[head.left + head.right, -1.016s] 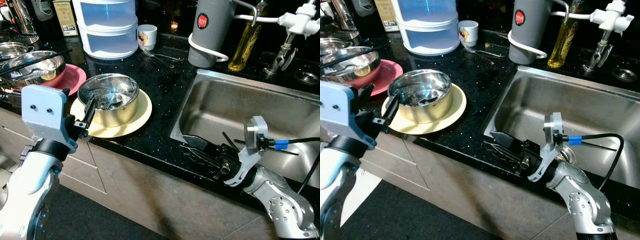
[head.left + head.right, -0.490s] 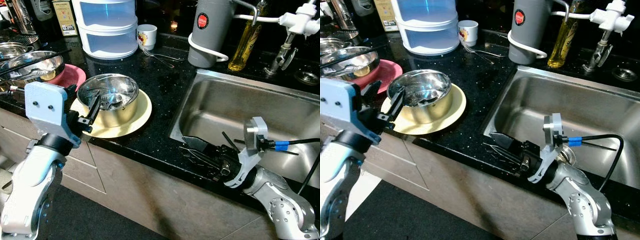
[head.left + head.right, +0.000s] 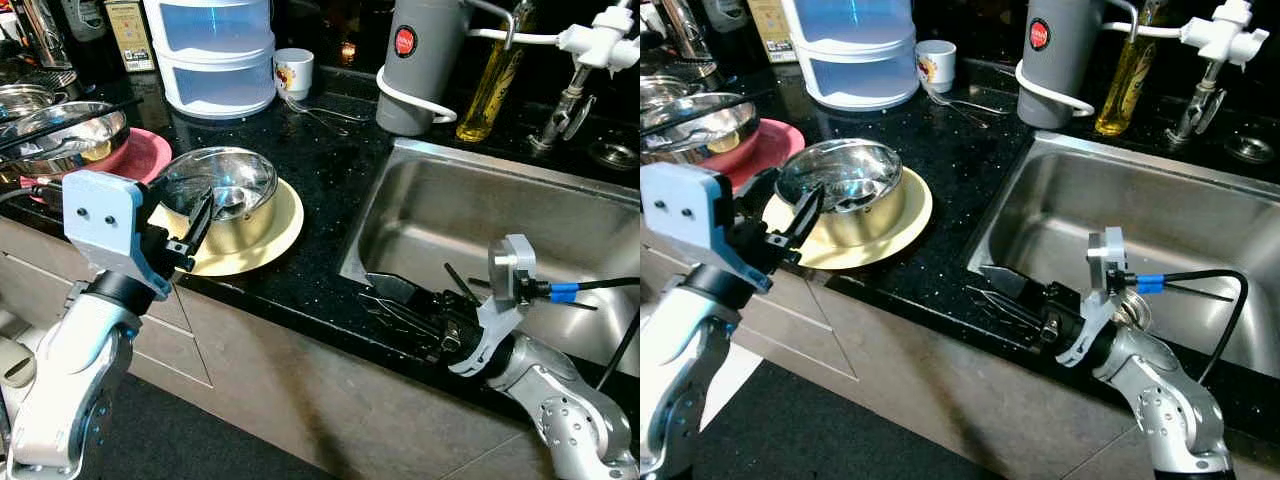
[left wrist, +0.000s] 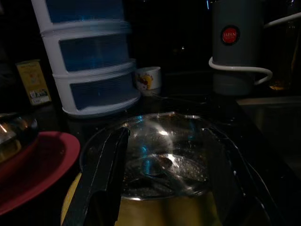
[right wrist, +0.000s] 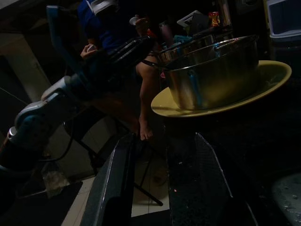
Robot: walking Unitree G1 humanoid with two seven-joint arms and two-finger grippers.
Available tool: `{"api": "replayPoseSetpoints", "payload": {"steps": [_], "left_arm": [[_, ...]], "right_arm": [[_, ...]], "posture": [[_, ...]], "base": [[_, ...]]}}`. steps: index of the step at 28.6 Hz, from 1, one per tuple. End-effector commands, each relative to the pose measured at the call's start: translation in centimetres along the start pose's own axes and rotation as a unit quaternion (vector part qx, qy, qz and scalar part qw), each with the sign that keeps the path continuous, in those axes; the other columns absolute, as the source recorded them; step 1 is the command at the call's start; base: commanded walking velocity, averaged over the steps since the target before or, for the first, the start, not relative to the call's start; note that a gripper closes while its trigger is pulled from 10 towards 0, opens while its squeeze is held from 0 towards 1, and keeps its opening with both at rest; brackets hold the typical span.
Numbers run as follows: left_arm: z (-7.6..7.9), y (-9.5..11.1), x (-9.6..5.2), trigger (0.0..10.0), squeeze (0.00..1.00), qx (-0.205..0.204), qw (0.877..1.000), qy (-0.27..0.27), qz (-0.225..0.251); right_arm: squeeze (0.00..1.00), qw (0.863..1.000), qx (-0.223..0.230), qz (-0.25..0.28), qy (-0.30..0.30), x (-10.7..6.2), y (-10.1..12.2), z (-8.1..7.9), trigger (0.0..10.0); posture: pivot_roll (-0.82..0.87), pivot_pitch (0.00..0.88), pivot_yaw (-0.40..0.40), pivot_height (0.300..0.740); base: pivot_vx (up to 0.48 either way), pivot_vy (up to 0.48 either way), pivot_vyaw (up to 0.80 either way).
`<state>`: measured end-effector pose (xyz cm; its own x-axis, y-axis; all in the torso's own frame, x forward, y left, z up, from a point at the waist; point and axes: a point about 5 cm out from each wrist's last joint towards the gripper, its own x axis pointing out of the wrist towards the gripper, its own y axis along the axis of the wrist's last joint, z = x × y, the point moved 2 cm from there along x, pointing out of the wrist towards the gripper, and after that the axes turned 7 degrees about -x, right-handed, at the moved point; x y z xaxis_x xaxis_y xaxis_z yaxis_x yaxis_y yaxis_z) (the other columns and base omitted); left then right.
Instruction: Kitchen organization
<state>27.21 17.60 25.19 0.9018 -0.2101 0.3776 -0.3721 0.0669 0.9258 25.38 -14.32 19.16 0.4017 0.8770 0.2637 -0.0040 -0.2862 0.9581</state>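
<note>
Right gripper sits low at the front lip of the stainless steel sink, fingers spread with nothing between them; idle by the look of it. Left gripper is the working one: it sits at the near rim of the round steel pot, which stands on the pale yellow plate on the black speckled counter. In the left wrist view the fingers are wide apart, one each side of the pot, gripping nothing. Judgement: step in hand is taking hold of the pot. To do it well, one finger should go inside the wall and one outside, closing on the rim rather than spanning the whole bowl; lift straight so the plate is not dragged. The pink plate with a steel bowl on it lies close beside, so keep the wrist clear of it. Farther back: white-and-blue stacked drawers, small printed cup, grey water filter, oil bottle.
</note>
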Motion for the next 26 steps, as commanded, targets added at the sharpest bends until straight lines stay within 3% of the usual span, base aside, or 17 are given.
{"api": "replayPoseSetpoints", "payload": {"steps": [1,12,26], "left_arm": [[0.3,-0.4,0.1,10.0,0.0,0.0,1.0,-0.006,-0.004],[0.8,-0.2,1.0,10.0,0.0,-0.009,1.0,-0.023,0.012],[0.9,-1.4,0.6,10.0,0.0,-0.015,1.0,-0.027,-0.004]], "right_arm": [[0.0,1.0,0.013,-0.01,-0.001,-0.2,-0.5,-0.2,10.0],[0.0,1.0,0.012,-0.01,-0.003,-0.1,-0.5,-0.2,10.0],[0.0,1.0,0.012,-0.01,-0.004,-0.1,-0.4,-0.3,10.0]], "posture": [[0.02,0.11,-0.027,0.74],[0.01,0.11,-0.024,0.74],[0.02,0.113,-0.023,0.74]], "base": [[0.0,0.0,0.0],[0.0,0.0,0.0],[0.0,0.0,0.0]]}}
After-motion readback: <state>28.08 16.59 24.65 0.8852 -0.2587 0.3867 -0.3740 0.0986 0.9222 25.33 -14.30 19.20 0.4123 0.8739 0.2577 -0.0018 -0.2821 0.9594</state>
